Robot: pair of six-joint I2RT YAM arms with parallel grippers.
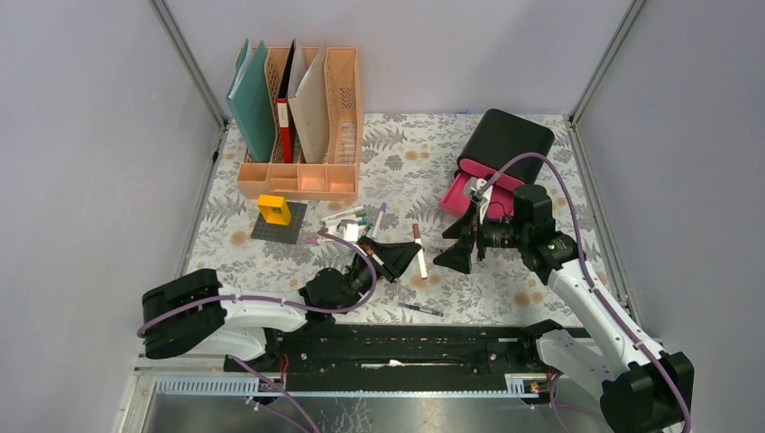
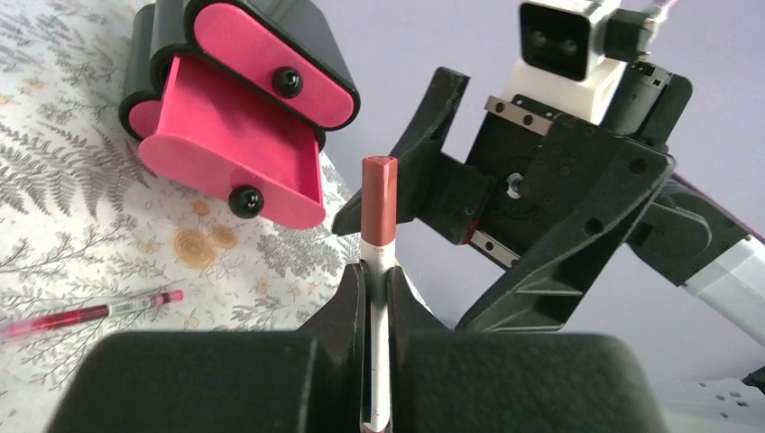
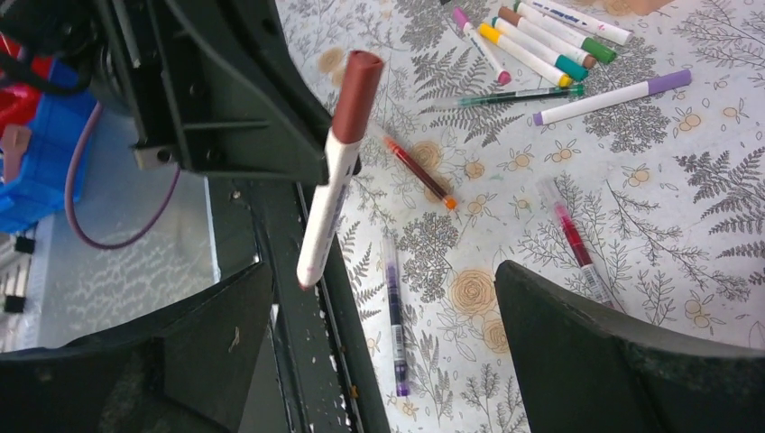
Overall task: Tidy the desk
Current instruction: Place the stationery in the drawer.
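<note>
Fern-printed desk [image 1: 541, 280] lies below; a brown-capped marker [image 2: 379, 198] is clamped in the left gripper [image 2: 377, 280], with the right gripper [image 1: 460, 242] spread wide beside it. For a handover, the barrel should be centred between those jaws before closing.

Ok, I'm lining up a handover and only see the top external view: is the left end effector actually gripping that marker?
Observer: Yes, the left wrist view shows the left end effector shut on the marker, pinching its white barrel.
Operator: Which end sticks out?
Observer: The brown-capped end, pointing toward the right end effector.
Operator: Is that one ready?
Observer: Open wide, but its wrist view shows the marker off-centre, near one finger.
</note>
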